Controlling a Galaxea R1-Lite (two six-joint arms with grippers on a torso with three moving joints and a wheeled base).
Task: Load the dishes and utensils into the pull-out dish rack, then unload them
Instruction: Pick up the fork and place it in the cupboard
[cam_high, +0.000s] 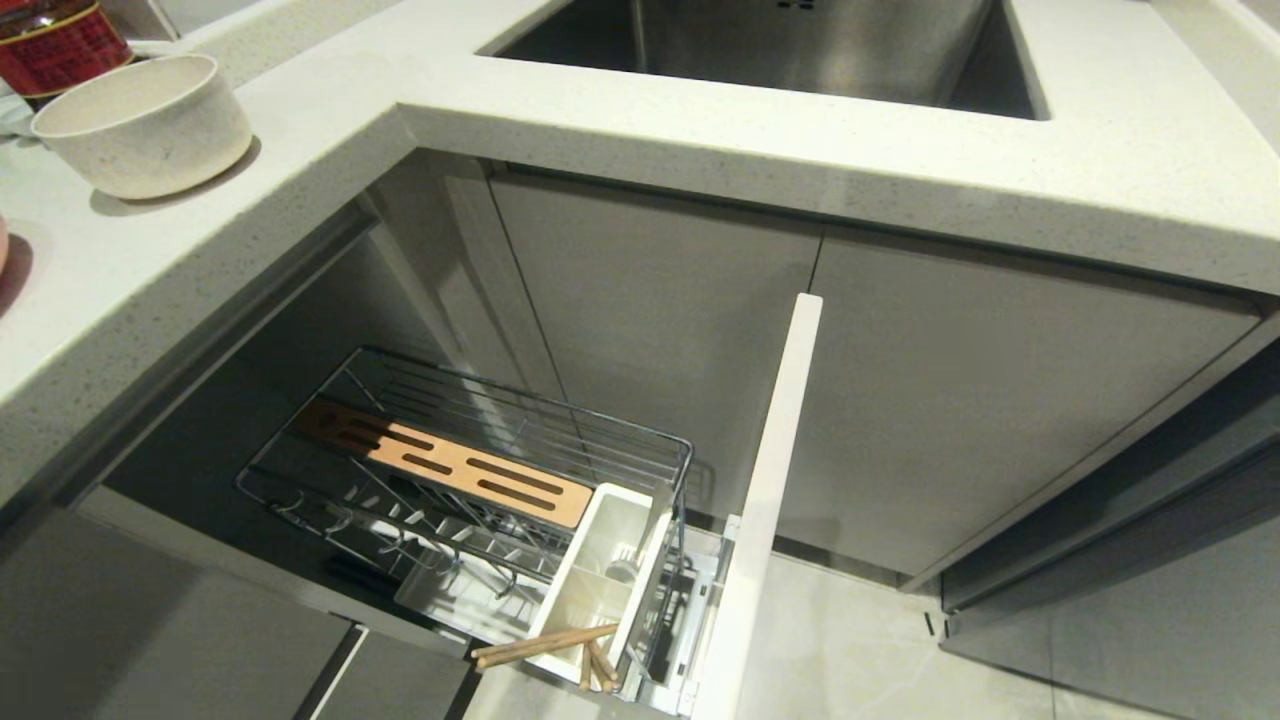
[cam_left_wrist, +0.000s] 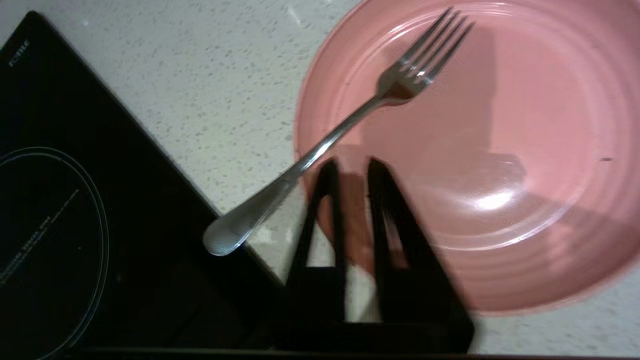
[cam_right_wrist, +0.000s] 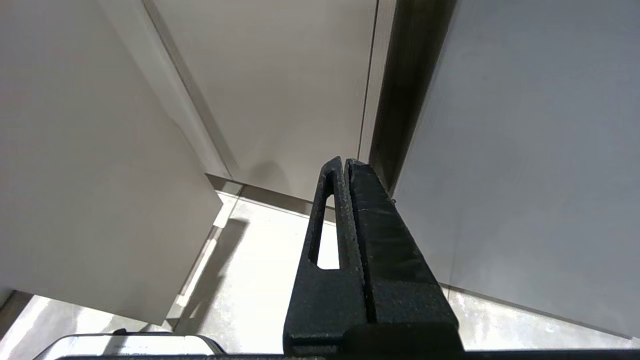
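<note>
Over the pink plate (cam_left_wrist: 500, 150) on the counter hangs the left gripper (cam_left_wrist: 352, 167), fingers parted a crack, holding nothing — fork (cam_left_wrist: 320, 150) lies just beyond its tips, tines on the plate toward 1 o'clock, handle off the rim at 7. Chopsticks (cam_high: 560, 645) sit in the rack's (cam_high: 480, 440) caddy (cam_high: 600, 570); bowl (cam_high: 145, 120) on the counter. Right gripper (cam_right_wrist: 345, 162) pressed closed, empty, near cabinet doors.

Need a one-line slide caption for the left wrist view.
Left tool, slightly open, hovers over pink plate rim beside the fork lying across it.
</note>
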